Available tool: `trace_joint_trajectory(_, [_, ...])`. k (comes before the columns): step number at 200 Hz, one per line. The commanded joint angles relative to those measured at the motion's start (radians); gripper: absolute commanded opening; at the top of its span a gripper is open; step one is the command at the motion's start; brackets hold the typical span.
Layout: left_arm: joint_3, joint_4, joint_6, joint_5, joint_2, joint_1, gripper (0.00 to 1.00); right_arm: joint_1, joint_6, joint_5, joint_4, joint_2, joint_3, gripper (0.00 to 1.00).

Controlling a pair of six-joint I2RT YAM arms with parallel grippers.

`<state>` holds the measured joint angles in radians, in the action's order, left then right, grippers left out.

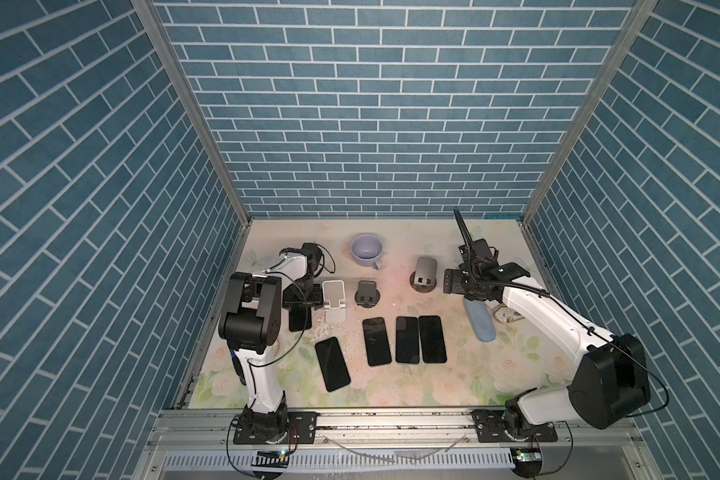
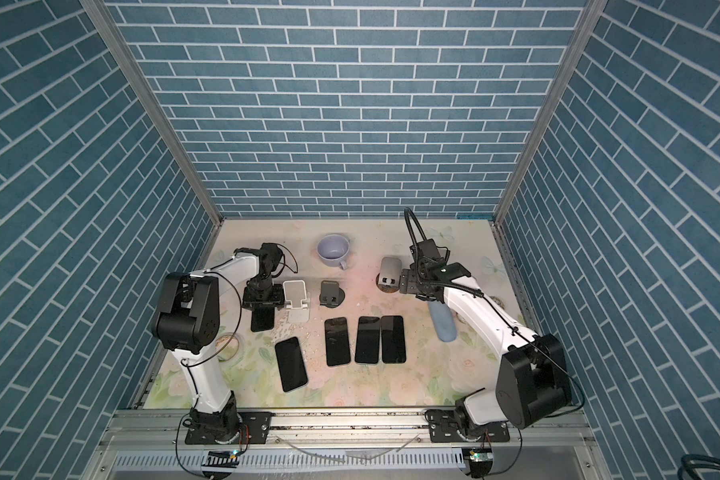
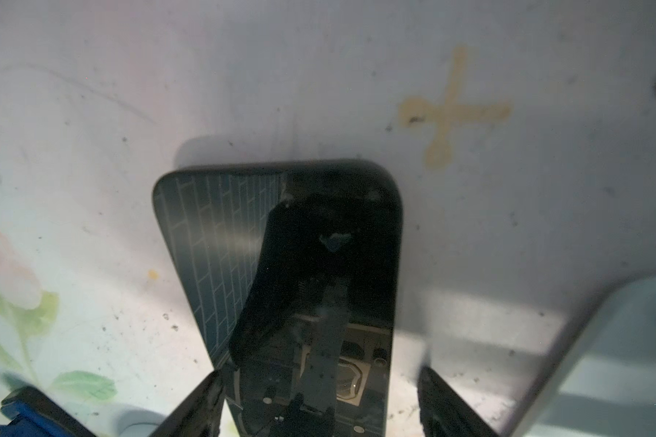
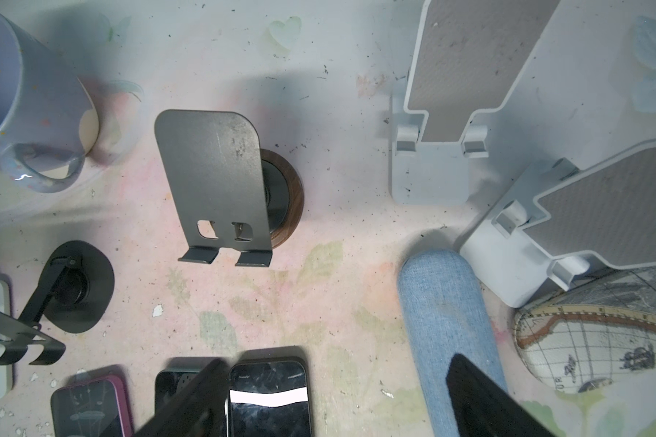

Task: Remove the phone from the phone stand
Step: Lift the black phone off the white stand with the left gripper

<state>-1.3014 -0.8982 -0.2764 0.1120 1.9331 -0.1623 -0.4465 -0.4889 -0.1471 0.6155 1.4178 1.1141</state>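
The phone, dark and glossy, lies flat on the table just left of the white phone stand, whose rest holds nothing. My left gripper hangs over the phone, pointing down. In the left wrist view the phone lies between the fingers of that gripper: one finger sits against its edge, the other stands apart with table showing between, so the gripper is open. My right gripper is open and empty beside the grey stand.
Several dark phones lie flat in mid-table, one nearer the front. A black stand, a lilac mug, a blue denim case and a map-print object are around. Two more white stands show under the right arm.
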Motion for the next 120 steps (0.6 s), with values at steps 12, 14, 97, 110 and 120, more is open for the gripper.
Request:
trace_joint_trajectory(12, [0.02, -0.015, 0.004, 0.037, 0.059, 0.006, 0.82, 0.003, 0.016, -0.023, 0.009, -0.036, -0.015, 0.91])
trace_joint_trajectory(14, [0.02, -0.014, 0.005, 0.033, 0.059, 0.006, 0.82, 0.003, 0.016, -0.023, 0.009, -0.037, -0.016, 0.91])
trace_joint_trajectory(97, [0.014, 0.037, -0.007, -0.088, 0.015, 0.009, 0.84, 0.002, 0.018, -0.039, 0.023, -0.054, -0.015, 0.91])
trace_joint_trajectory(110, [0.021, 0.054, -0.008, -0.092, -0.005, 0.009, 0.84, 0.003, 0.018, -0.04, 0.027, -0.056, -0.01, 0.91])
trace_joint_trajectory(120, [0.03, 0.072, -0.003, -0.092, -0.027, 0.009, 0.84, 0.003, 0.018, -0.039, 0.027, -0.054, -0.008, 0.91])
